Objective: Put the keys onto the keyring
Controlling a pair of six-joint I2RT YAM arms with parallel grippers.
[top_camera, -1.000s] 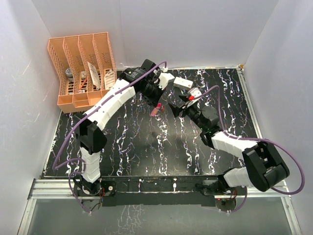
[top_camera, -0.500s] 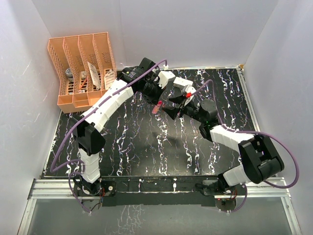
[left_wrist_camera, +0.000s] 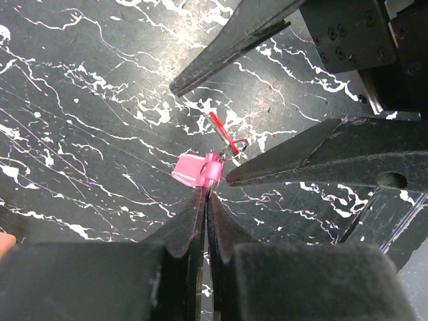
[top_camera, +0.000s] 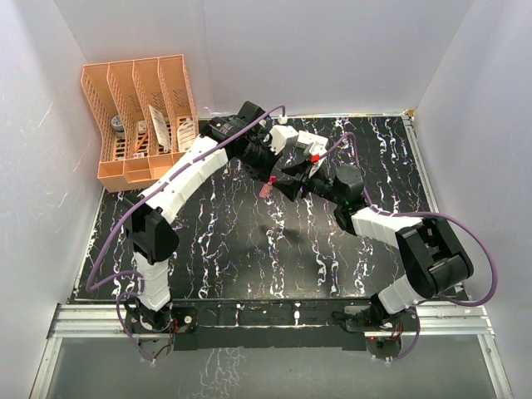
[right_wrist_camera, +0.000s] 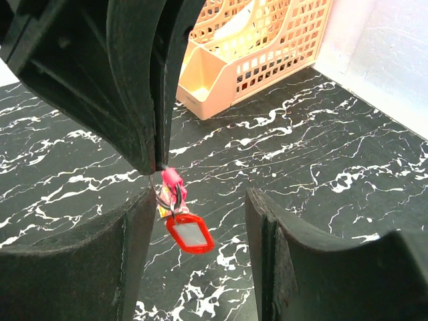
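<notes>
Left wrist view: my left jaws pinch the pink tag (left_wrist_camera: 196,168) of the keyring (left_wrist_camera: 236,146); my right jaws stand wide around it.

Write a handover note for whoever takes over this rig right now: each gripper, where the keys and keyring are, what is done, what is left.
Left gripper: shut on the keyring's pink tag, holding it in the air.
Right gripper: open, one finger on each side of the keyring, gripping nothing.
Red key tag: hangs just below the ring, apparently already on it.
Pale key: not visible in any view.
Left to do: check that the red tag is properly threaded, then find the pale key and add it.
</notes>
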